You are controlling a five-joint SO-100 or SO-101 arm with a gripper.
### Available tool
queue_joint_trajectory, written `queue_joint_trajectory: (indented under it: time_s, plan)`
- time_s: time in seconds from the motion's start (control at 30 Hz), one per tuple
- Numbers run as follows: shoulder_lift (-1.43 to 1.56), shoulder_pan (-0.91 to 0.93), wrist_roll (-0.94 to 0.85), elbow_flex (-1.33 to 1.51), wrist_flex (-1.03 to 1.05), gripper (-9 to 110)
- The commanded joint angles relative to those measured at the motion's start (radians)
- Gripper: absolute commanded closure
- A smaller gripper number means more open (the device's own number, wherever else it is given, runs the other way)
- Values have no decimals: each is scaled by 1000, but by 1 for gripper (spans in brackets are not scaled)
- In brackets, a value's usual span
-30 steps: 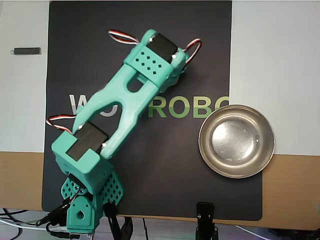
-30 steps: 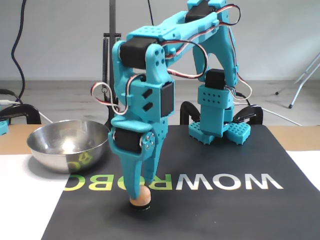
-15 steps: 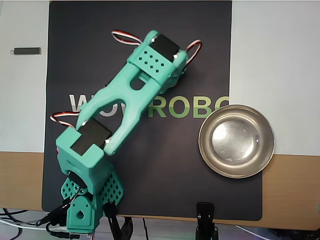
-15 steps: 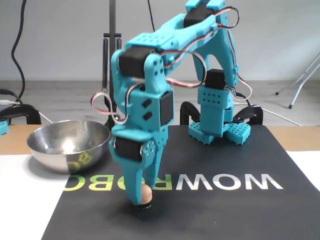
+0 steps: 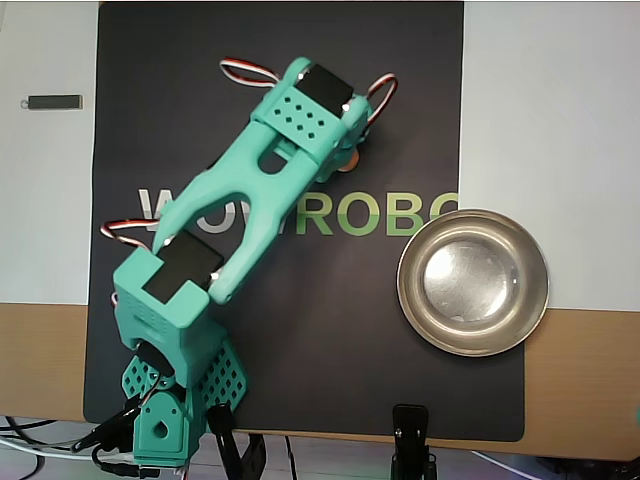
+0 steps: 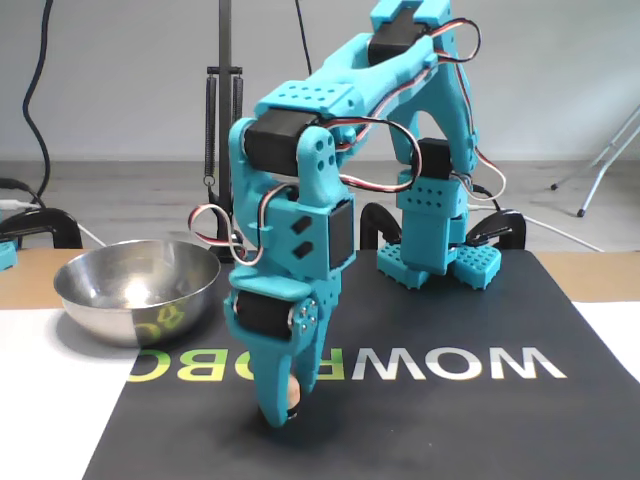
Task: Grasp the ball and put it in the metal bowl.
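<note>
In the fixed view my teal gripper [image 6: 283,414] points straight down at the black mat, near its front edge. It is part open around the ball [image 6: 292,396], a small tan sphere that shows between the fingers just above their tips. From overhead the arm covers the gripper, and only a tan sliver of the ball [image 5: 347,163] peeks out beside the wrist. The metal bowl [image 5: 412,300] stands at the mat's right edge in the overhead view. In the fixed view the metal bowl [image 6: 120,312] is at the left, a good hand's width from the gripper, with nothing in it.
The black mat [image 5: 400,100] with WOWROBO lettering covers the table's middle, with white sheets on both sides. The arm's base [image 6: 432,250] is clamped at the mat's far end in the fixed view. A small dark bar [image 5: 53,101] lies on the white sheet at the overhead view's left.
The fingers have come down around the ball, which now sits higher between them. The wrist has shifted a little toward the fixed camera. The bowl has not moved.
</note>
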Motion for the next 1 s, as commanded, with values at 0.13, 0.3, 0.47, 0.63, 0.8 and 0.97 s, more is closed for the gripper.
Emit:
queue_joint_trajectory:
  time_s: [0.13, 0.3, 0.47, 0.63, 0.8, 0.97]
  plan:
    - [6, 2, 2, -12, 0, 50]
    - [12, 3, 2, -12, -2, 50]
    - [14, 3, 2, -12, -2, 51]
    - [14, 5, 2, -12, -2, 56]
    - [15, 5, 2, -12, -2, 74]
    - [17, 6, 2, -12, -2, 76]
